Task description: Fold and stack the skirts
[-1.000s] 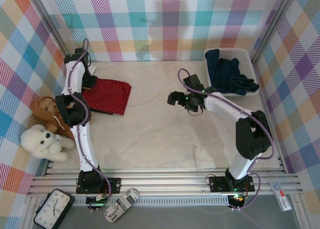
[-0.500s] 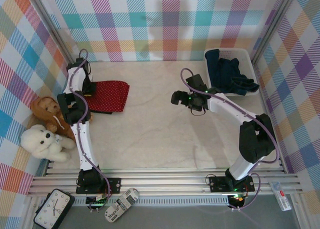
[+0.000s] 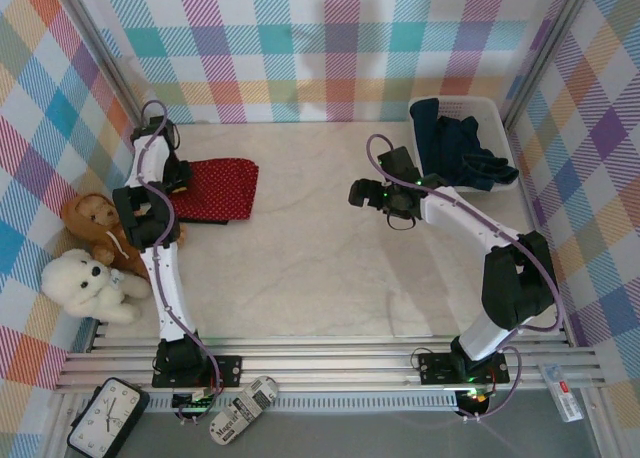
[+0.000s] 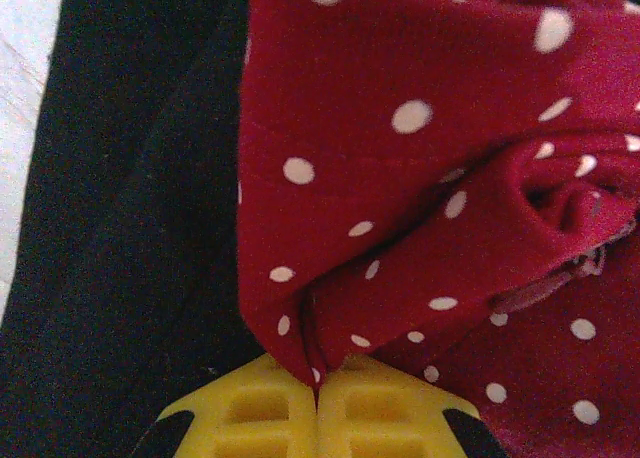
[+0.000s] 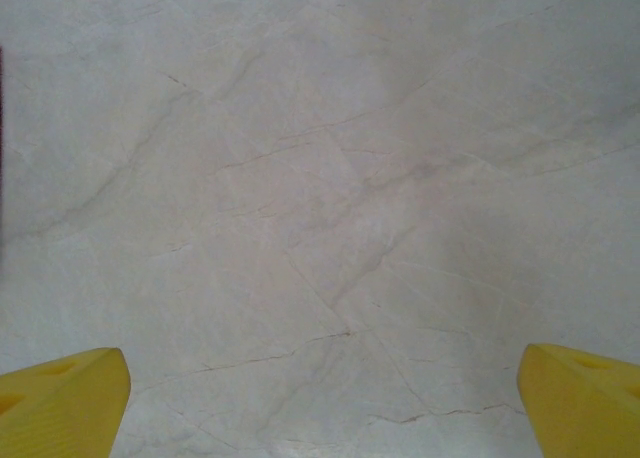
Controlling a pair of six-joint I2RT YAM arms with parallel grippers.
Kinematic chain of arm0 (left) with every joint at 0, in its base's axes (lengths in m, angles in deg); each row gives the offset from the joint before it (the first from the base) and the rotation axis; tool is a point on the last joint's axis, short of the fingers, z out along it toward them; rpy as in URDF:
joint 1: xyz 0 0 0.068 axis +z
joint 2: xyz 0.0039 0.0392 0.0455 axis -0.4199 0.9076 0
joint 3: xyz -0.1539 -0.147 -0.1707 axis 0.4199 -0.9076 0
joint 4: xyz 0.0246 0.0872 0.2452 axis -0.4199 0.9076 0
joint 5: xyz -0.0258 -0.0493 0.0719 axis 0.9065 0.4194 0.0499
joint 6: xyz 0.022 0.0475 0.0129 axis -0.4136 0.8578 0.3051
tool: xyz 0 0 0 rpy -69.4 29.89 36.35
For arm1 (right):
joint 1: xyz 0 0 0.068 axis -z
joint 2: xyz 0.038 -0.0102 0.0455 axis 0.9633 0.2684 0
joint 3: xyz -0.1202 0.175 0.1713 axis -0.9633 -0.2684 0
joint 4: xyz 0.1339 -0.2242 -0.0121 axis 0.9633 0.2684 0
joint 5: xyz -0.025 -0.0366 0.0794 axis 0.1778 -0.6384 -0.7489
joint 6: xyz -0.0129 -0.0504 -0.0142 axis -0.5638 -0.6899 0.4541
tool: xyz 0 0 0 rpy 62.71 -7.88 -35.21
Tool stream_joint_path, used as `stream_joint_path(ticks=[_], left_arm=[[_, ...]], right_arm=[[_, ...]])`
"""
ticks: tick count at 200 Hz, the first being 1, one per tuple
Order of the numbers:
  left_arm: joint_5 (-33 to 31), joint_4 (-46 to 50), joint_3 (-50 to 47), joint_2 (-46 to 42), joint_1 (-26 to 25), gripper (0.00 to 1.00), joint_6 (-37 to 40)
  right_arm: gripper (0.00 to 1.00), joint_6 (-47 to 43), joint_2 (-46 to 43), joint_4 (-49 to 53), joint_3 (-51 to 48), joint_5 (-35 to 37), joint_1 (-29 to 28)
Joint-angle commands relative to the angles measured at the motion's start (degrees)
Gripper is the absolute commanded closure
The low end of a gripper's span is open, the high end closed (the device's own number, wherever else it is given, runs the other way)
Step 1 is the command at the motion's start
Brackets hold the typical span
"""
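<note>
Right pincer (image 3: 356,194) now nearer the basket (image 3: 470,100), wide apart (left pincer (image 4: 318,398) tight on red skirt (image 4: 400,178)).

In the left wrist view, the left gripper (image 4: 317,403) is cut off by the bottom edge. The pinched fold of the red skirt (image 4: 420,178) vanishes between its pressed-together jaws, and the rest of that skirt runs off the top and right. The black skirt (image 4: 120,228) beneath it leaves the frame at top and bottom. From above, we cannot separate the dark skirts (image 3: 455,148) heaped in the basket (image 3: 488,102). The right gripper (image 5: 320,408) shows just two yellow tips, clipped by the lower corners.
</note>
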Motion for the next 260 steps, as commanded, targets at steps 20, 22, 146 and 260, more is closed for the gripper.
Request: stream_joint_path(ticks=[20,22,146,260], left_arm=[[5.48,0.84,-3.02,2.23,-6.29,1.0,-11.17],[5.43,0.79,-2.91,2.17,-6.5,1.0,-11.23],[12.85,13.01,15.52,-8.08,-7.59,1.0,8.0],[22.15,18.33,23.88,-13.59,-7.13,1.0,8.32]], right_arm=[[0.01,-1.14,-1.9,-0.53,-0.2,0.51,0.65],[0.01,-1.08,-1.85,-0.58,-0.2,0.45,0.66],[0.01,-1.0,-0.93,-2.56,-0.25,-0.86,0.84],[0.01,-1.44,-1.1,-2.66,0.23,-1.0,1.09]])
